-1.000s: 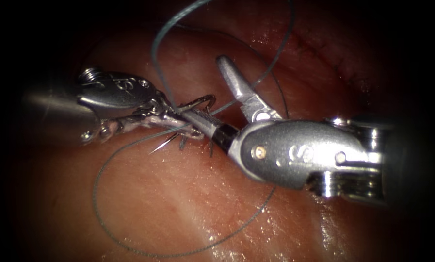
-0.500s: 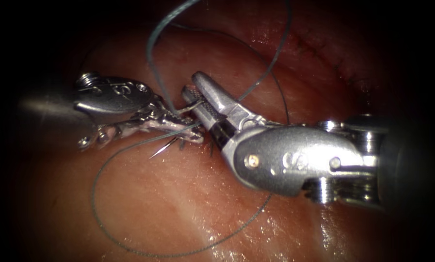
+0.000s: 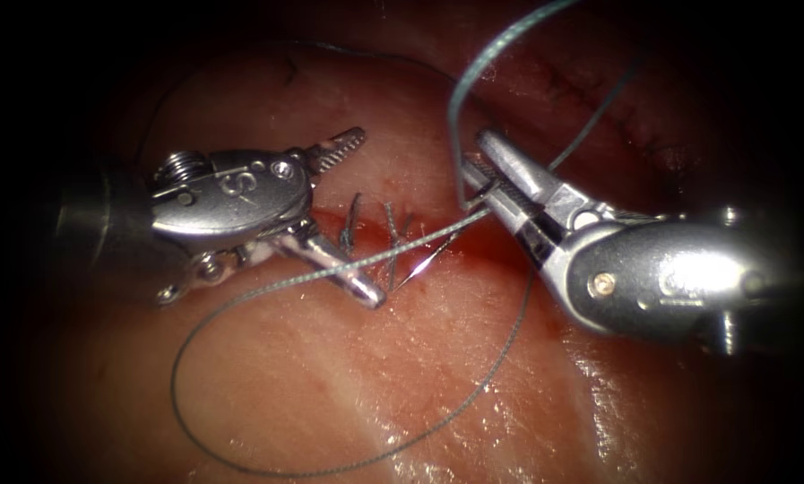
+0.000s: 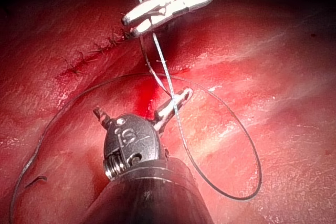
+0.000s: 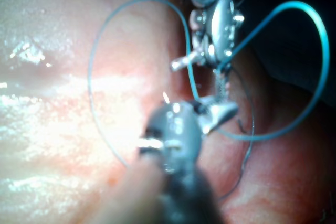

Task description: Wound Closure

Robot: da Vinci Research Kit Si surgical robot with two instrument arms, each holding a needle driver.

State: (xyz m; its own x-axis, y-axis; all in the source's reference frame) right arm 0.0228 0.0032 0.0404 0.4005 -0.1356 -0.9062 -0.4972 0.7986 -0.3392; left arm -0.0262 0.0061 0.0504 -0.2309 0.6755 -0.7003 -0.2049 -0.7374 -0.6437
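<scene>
L fingers (image 3: 367,215) wide open, holding nothing. One finger points up-R, the other down-R onto the tissue (image 3: 330,385). The thread (image 3: 330,269) runs across that lower finger but isn't gripped.

R fingers (image 3: 475,152) nearly closed, and as far as I can judge clamped on the needle (image 3: 424,262) close to its thread end. The grip spot itself is hard to read, so not 100% sure. From there the curve sweeps down-L and the bright tip ends just beside my lower L finger. Needle looks free of the tissue, hanging over the cut (image 3: 509,255) w/ red fluid (image 3: 473,244) under it. Can't tell if the tip touches the surface.

Key relation: needle sits btwn my two tools. Long axis runs diagonal, from upper-R at the R fingers to lower-L at the tip. Tip end is nearer my L fingers, the thread end is w/ the R. So the point faces my L side, and the open L fingers are right by it, apart from it.

Thread: one loop rises above the R fingers, a big slack loop lies on the tissue toward the near edge. Short dark cut ends (image 3: 352,229) stick up from the cut btwn L fingers and needle tip. Finished stitches (image 3: 617,108) further along, behind the R tool.
</scene>
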